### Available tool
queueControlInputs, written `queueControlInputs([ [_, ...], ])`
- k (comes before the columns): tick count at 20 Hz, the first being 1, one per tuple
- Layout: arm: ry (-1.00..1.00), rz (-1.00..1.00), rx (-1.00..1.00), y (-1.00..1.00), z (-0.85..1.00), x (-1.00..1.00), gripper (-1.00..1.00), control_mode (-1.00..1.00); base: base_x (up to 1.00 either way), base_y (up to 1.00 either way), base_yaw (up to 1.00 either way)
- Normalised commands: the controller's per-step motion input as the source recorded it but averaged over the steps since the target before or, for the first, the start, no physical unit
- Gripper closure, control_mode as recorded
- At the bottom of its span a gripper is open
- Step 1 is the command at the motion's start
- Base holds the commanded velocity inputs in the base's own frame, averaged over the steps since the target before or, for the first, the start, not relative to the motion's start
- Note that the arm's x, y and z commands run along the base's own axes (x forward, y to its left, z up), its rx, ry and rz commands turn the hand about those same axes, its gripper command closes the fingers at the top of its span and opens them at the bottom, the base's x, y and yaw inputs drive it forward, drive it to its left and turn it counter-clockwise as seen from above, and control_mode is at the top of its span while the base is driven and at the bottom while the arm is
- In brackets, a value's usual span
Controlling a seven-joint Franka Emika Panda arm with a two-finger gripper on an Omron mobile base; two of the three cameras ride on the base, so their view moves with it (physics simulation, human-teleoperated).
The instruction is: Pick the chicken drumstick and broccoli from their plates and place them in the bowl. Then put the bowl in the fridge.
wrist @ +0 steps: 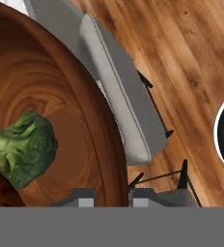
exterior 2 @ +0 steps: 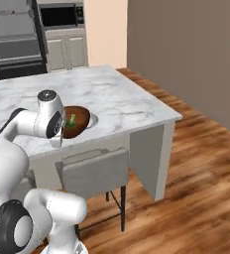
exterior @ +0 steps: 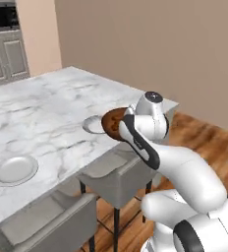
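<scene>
Pincer [wrist: 111,197] closed on the rim of the bowl [wrist: 61,120], its two dark fingertips [wrist: 82,198] standing on either side of the dark reddish-brown wall at the bottom of the hand view. Inside the bowl lies the broccoli [wrist: 22,147], green head toward the centre and paler stalk running to the left edge of that view; beside it, at the lower left corner, shows an orange-brown edge of the chicken drumstick [wrist: 0,190]. Beyond the bowl's rim the hand view looks down on a grey chair [wrist: 123,101] with black legs and on the wooden floor [wrist: 181,58]. In the left base view the bowl [exterior: 112,123] is held over the near edge of the white marble island [exterior: 47,108], partly hidden behind the white arm [exterior: 155,142], and overlaps one plate [exterior: 92,124] lying near that edge; the second plate [exterior: 15,170] lies well apart, further left along the same edge. In the right base view the bowl [exterior 2: 77,120] sits just beside the arm's wrist, with the green floret visible within. Two grey chairs stand under the island's near side. At the far upper left of the right base view stand the fridge [exterior 2: 15,39], a microwave [exterior 2: 62,16] and pale cabinets [exterior 2: 67,49]
</scene>
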Motion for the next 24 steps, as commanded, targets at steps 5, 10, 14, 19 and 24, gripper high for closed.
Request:
queueControlInputs([
  [5,0.00,0.00,0.00,0.00,0.00,0.00,1.00,1.00,0.00,-0.07,-0.83],
  [10,0.00,0.00,0.00,0.00,0.00,0.00,1.00,1.00,0.00,-0.07,-0.87],
  [14,0.00,0.00,0.00,0.00,0.00,0.00,1.00,1.00,0.11,-0.04,-0.80],
  [19,0.00,0.00,0.00,0.00,0.00,0.00,1.00,1.00,0.63,0.22,-0.44],
  [24,0.00,0.00,0.00,0.00,0.00,0.00,1.00,1.00,0.88,0.40,-0.07],
])
